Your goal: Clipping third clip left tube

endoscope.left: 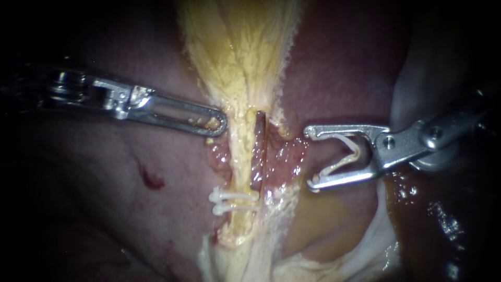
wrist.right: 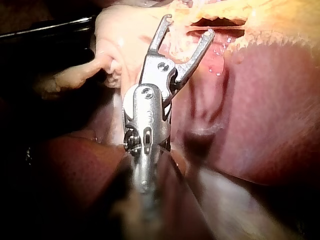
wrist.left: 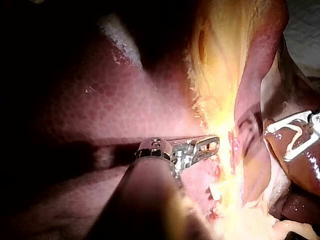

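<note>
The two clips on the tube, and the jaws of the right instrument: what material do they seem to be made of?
The two clips look like white plastic: opaque, faintly shiny, though I cannot be certain. The right instrument looks like polished metal: silver-grey with bright reflections and a rivet. The open clip gripped in its jaws seems the same white plastic.

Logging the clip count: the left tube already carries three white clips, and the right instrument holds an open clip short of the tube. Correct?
No: the endoscope view shows two white clips on the left tube, not three. The rest holds: the right instrument's end effector holds an open clip short of the tube.
</note>
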Controlling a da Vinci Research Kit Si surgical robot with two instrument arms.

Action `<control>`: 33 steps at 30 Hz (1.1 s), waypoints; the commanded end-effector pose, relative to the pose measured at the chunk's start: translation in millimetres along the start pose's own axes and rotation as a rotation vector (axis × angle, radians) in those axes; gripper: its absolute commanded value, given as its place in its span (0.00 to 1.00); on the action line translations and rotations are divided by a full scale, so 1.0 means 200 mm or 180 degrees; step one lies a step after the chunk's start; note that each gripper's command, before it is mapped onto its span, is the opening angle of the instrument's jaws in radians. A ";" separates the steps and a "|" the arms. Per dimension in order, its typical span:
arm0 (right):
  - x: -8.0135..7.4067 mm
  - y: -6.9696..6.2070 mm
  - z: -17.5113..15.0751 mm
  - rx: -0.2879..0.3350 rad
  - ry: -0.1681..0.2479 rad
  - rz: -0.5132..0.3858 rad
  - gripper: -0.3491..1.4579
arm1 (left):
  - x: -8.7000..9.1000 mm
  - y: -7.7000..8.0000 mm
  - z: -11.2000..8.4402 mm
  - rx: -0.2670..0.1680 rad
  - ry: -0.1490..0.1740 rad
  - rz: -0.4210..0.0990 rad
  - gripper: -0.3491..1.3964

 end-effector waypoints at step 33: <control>0.000 0.000 0.008 0.0009 0.0009 -0.0002 0.47 | -0.009 -0.011 -0.046 -0.0017 -0.0085 -0.0080 0.00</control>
